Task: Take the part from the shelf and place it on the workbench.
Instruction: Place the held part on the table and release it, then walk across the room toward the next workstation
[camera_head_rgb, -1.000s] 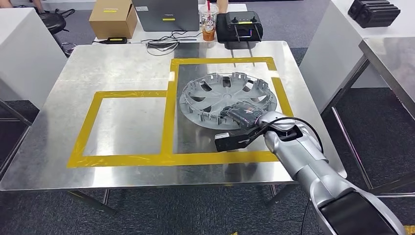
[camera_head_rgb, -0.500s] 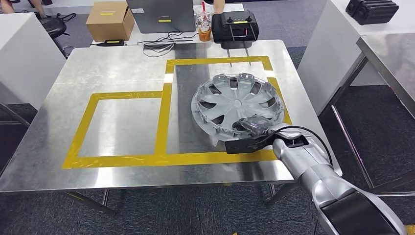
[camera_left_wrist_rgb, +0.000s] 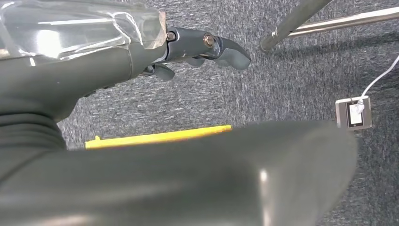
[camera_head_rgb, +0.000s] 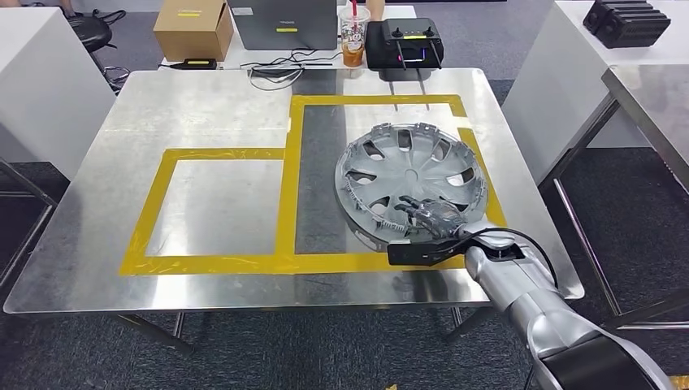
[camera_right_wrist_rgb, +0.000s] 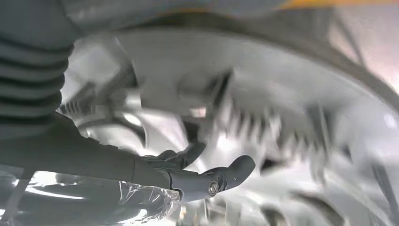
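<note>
On the bench (camera_head_rgb: 203, 97), right half: one silver hubcap (camera_head_rgb: 410, 166), inner face up, clips around the rim. It lies inside the larger yellow tape frame (camera_head_rgb: 296, 162), its rim at 3 o'clock over the tape.

Right hand (camera_head_rgb: 431, 215): at the hubcap's 6 o'clock edge, fingers laid over the rim and spokes. The head view does not settle whether they grip it or only rest there. In the blurred right wrist view the fingers (camera_right_wrist_rgb: 207, 181) are stretched out, just beside the hubcap's clipped rim (camera_right_wrist_rgb: 263, 122); hold or no hold, cannot tell.

Left hand (camera_left_wrist_rgb: 197, 47): hanging over grey carpet, fingers loosely apart, nothing in them.

Smaller tape frame (camera_head_rgb: 207, 207): at 9 o'clock of the hubcap, bare metal inside.

Beyond the bench's far edge, a white table, left to right:
- cardboard box (camera_head_rgb: 192, 28);
- laptop (camera_head_rgb: 284, 24), with cables (camera_head_rgb: 272, 73) trailing onto the bench;
- drink cup (camera_head_rgb: 353, 36) with straw;
- black controller (camera_head_rgb: 404, 42).

At 2 o'clock, on another white surface: a black case (camera_head_rgb: 626, 20).
</note>
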You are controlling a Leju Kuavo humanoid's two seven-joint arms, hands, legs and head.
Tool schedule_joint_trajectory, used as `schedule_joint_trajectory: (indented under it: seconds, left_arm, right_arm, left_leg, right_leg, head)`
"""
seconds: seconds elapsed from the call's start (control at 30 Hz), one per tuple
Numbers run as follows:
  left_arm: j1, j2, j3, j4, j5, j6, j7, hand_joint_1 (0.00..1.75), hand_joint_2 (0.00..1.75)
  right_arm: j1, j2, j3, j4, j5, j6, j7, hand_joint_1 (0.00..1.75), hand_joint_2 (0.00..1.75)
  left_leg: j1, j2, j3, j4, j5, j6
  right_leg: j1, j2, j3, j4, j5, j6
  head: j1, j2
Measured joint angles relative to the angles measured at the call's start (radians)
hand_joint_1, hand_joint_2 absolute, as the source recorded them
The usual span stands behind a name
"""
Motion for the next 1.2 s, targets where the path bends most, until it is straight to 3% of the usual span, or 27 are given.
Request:
schedule_joint_trajectory:
  seconds: [0.07,0.13,0.23,0.27,0.33,0.37,0.4,0.43,0.47,0.53,0.6,0.73,0.8,0.87,0.9,0.93,1.0,1.07,1.1,1.2]
  left_arm:
    - [0.003,-0.002,-0.005,-0.003,0.013,-0.011,0.006,0.00,0.00]
    - [0.010,-0.006,-0.006,-0.011,0.023,-0.026,0.010,0.00,0.00]
    - [0.024,-0.013,-0.005,-0.030,0.027,-0.048,0.012,0.00,0.00]
    - [0.028,-0.015,-0.005,-0.037,0.026,-0.054,0.011,0.00,0.00]
    - [0.036,-0.019,-0.004,-0.049,0.020,-0.065,0.009,0.00,0.00]
    - [0.040,-0.022,-0.004,-0.053,0.017,-0.069,0.006,0.00,0.00]
    - [0.043,-0.026,-0.004,-0.057,0.014,-0.073,0.002,0.00,0.00]
    - [0.047,-0.029,-0.003,-0.062,0.011,-0.078,-0.003,0.00,0.00]
    - [0.050,-0.032,-0.003,-0.068,0.010,-0.084,-0.009,0.00,0.00]
    - [0.054,-0.038,0.000,-0.082,0.010,-0.098,-0.020,0.00,0.00]
    - [0.056,-0.048,0.007,-0.103,0.014,-0.119,-0.031,0.00,0.00]
    - [0.065,-0.092,0.042,-0.176,0.024,-0.166,-0.038,0.00,0.00]
    - [0.066,-0.118,0.064,-0.216,0.026,-0.186,-0.032,0.00,0.00]
    - [0.066,-0.140,0.088,-0.251,0.026,-0.199,-0.026,0.00,0.00]
    - [0.065,-0.149,0.100,-0.265,0.027,-0.201,-0.023,0.00,0.00]
    - [0.065,-0.157,0.111,-0.276,0.027,-0.201,-0.022,0.00,0.00]
    - [0.065,-0.168,0.127,-0.292,0.029,-0.199,-0.021,0.00,0.00]
    - [0.063,-0.176,0.138,-0.304,0.030,-0.194,-0.022,0.00,0.00]
    - [0.063,-0.179,0.142,-0.309,0.030,-0.192,-0.023,0.00,0.00]
    - [0.060,-0.186,0.151,-0.315,0.030,-0.186,-0.026,0.00,0.00]
  right_arm:
    - [0.012,0.008,-0.027,-0.039,-0.023,-0.027,-0.020,0.00,0.00]
    - [0.045,0.020,-0.074,-0.106,-0.092,-0.038,-0.054,0.00,0.00]
    - [0.123,0.046,-0.176,-0.274,-0.251,-0.004,-0.100,0.00,0.00]
    - [0.155,0.056,-0.218,-0.352,-0.308,0.015,-0.110,0.00,0.00]
    - [0.223,0.077,-0.307,-0.516,-0.400,0.048,-0.124,0.00,0.00]
    - [0.256,0.088,-0.350,-0.597,-0.426,0.054,-0.129,0.00,0.00]
    - [0.290,0.099,-0.390,-0.677,-0.444,0.053,-0.136,0.00,0.00]
    - [0.321,0.111,-0.431,-0.761,-0.459,0.048,-0.143,0.00,0.00]
    - [0.347,0.122,-0.472,-0.850,-0.471,0.042,-0.151,0.00,0.00]
    - [0.390,0.143,-0.546,-1.014,-0.481,0.022,-0.169,0.00,0.00]
    - [0.435,0.159,-0.606,-1.171,-0.473,-0.014,-0.189,0.00,0.00]
    - [0.552,0.174,-0.718,-1.453,-0.455,-0.092,-0.229,0.00,0.00]
    - [0.612,0.174,-0.771,-1.546,-0.447,-0.131,-0.257,0.00,0.00]
    - [0.681,0.172,-0.823,-1.609,-0.440,-0.159,-0.272,0.00,0.00]
    - [0.720,0.170,-0.847,-1.630,-0.434,-0.166,-0.271,0.00,0.00]
    - [0.758,0.169,-0.870,-1.647,-0.428,-0.169,-0.267,0.00,0.00]
    - [0.831,0.168,-0.910,-1.671,-0.413,-0.169,-0.255,0.00,0.00]
    - [0.895,0.170,-0.948,-1.688,-0.399,-0.153,-0.233,0.00,0.00]
    - [0.924,0.174,-0.968,-1.693,-0.396,-0.135,-0.220,0.00,0.00]
    - [0.985,0.205,-1.040,-1.696,-0.392,-0.046,-0.200,0.00,0.00]
  left_leg:
    - [-0.004,0.000,-0.004,0.007,-0.005,-0.008]
    - [-0.005,0.000,-0.006,0.010,-0.009,-0.018]
    - [0.001,0.001,-0.018,0.036,-0.032,-0.034]
    - [0.003,0.002,-0.036,0.077,-0.057,-0.041]
    - [0.009,0.003,-0.098,0.209,-0.123,-0.053]
    - [0.012,0.003,-0.128,0.270,-0.145,-0.057]
    - [0.014,0.003,-0.145,0.301,-0.150,-0.059]
    - [0.016,0.004,-0.141,0.291,-0.135,-0.060]
    - [0.018,0.005,-0.117,0.241,-0.104,-0.059]
    - [0.018,0.005,-0.042,0.096,-0.043,-0.054]
    - [0.013,0.004,-0.001,0.018,-0.026,-0.044]
    - [0.006,0.004,0.010,0.004,-0.016,-0.013]
    - [0.007,0.005,0.011,-0.003,-0.006,-0.001]
    - [0.003,0.005,0.005,-0.002,-0.002,0.005]
    - [0.001,0.005,0.002,-0.002,0.000,0.008]
    - [-0.001,0.005,-0.001,-0.002,0.002,0.009]
    - [-0.002,0.004,-0.006,0.001,0.005,0.007]
    - [-0.005,0.003,-0.008,0.007,0.007,0.001]
    - [-0.006,0.003,-0.009,0.010,0.008,-0.004]
    - [-0.004,0.003,-0.011,0.012,0.014,-0.022]
  right_leg:
    - [0.003,0.000,0.054,-0.109,0.037,-0.006]
    - [0.009,0.001,0.065,-0.126,0.043,-0.018]
    - [0.002,0.000,0.070,-0.130,0.044,-0.032]
    - [-0.001,-0.001,0.072,-0.131,0.043,-0.037]
    - [-0.001,-0.004,0.073,-0.131,0.040,-0.041]
    - [-0.001,-0.006,0.073,-0.131,0.040,-0.042]
    - [0.000,-0.007,0.073,-0.131,0.039,-0.042]
    - [-0.001,-0.008,0.073,-0.130,0.039,-0.042]
    - [-0.001,-0.008,0.074,-0.130,0.039,-0.042]
    - [0.001,-0.007,0.075,-0.130,0.037,-0.038]
    - [0.004,-0.006,0.075,-0.130,0.036,-0.029]
    - [-0.001,-0.005,0.072,-0.117,0.024,-0.008]
    - [-0.001,-0.005,0.036,-0.030,-0.029,-0.014]
    - [0.000,-0.004,-0.017,0.108,-0.092,-0.020]
    - [0.000,-0.004,-0.031,0.150,-0.108,-0.018]
    - [0.000,-0.004,-0.025,0.152,-0.109,-0.013]
    - [0.000,-0.004,0.051,0.036,-0.076,-0.001]
    - [0.002,-0.005,0.130,-0.095,-0.043,-0.003]
    - [0.005,-0.005,0.148,-0.127,-0.035,-0.008]
    - [0.007,-0.005,0.146,-0.136,-0.018,-0.028]
  head:
    - [-0.001,0.000]
    - [-0.003,0.000]
    - [-0.004,0.000]
    - [-0.006,0.000]
    - [-0.009,0.000]
    - [-0.009,0.000]
    - [-0.009,0.000]
    - [-0.010,0.000]
    - [-0.010,0.000]
    - [-0.010,0.000]
    - [-0.009,0.000]
    - [-0.008,0.000]
    - [-0.007,0.000]
    - [-0.006,0.000]
    - [-0.007,0.000]
    - [-0.006,0.000]
    - [-0.006,0.000]
    - [-0.007,0.000]
    - [-0.008,0.000]
    - [-0.010,0.000]
